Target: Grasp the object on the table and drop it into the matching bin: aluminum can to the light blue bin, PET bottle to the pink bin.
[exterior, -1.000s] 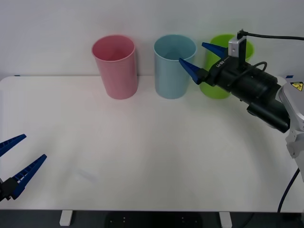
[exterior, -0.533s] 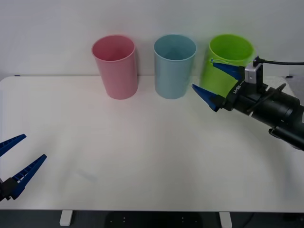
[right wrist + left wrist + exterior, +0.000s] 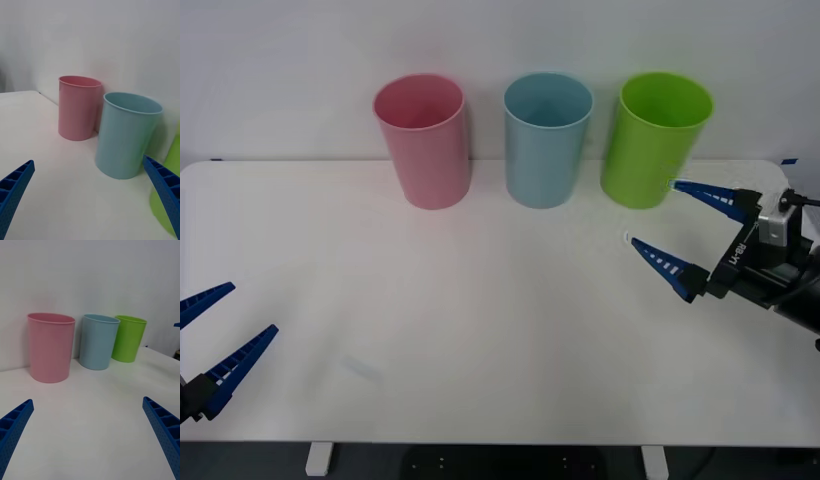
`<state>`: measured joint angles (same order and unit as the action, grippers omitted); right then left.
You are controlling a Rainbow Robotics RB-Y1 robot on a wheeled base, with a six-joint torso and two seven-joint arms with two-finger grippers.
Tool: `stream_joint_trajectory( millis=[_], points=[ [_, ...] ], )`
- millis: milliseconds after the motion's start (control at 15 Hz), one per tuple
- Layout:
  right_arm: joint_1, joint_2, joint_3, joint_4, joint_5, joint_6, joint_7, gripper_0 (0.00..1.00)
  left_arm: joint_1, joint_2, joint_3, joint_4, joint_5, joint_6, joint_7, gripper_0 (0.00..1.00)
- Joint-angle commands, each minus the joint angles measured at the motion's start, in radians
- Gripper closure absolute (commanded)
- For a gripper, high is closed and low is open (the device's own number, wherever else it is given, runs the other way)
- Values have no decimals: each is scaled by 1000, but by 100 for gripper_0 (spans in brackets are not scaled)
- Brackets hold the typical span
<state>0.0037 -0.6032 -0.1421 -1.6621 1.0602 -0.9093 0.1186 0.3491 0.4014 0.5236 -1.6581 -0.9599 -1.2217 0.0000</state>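
Three bins stood upright in a row along the far edge of the table (image 3: 480,300), rims up, long axes vertical: the pink bin (image 3: 423,140) to the left, the blue bin (image 3: 547,138) in the middle, the green bin (image 3: 653,138) to the right. Pink and blue stood near each other with a gap between; blue and green likewise. All three sat close to the wall behind them.

The right gripper (image 3: 685,235) hung over the table's right side, just in front of the green bin, its fingers spread wide apart and gripping nothing, tips pointing left toward the table's middle. In the right wrist view the pink bin (image 3: 78,108) and blue bin (image 3: 128,135) lay ahead between the two fingers (image 3: 15,187).

The left gripper (image 3: 215,345) rested at the near left corner, fingers likewise apart and holding nothing.

The can could not be located on the tabletop. A broad stretch of bare white surface lay between the bins and the near edge.
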Motion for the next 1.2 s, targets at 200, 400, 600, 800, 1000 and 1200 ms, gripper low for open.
stream_joint_trajectory(
  millis=[200, 400, 600, 800, 1000, 1200],
  points=[
    [145, -12, -86, -70, -11, -31, 3, 0, 0, 0, 0, 0, 0, 0, 0, 0],
    [208, -13, -123, -97, -11, -43, 3, 0, 0, 0, 0, 0, 0, 0, 0, 0],
    [262, -13, -151, -120, -16, -57, 1, 0, 0, 0, 0, 0, 0, 0, 0, 0],
    [309, -13, -171, -137, -17, -69, -7, 0, 0, 0, 0, 0, 0, 0, 0, 0],
    [338, -13, -177, -143, -14, -74, 0, 0, 0, 0, 0, 0, 0, 0, 0, 0],
    [338, -13, -177, -143, -14, -74, 0, 0, 0, 0, 0, 0, 0, 0, 0, 0]
  ],
)
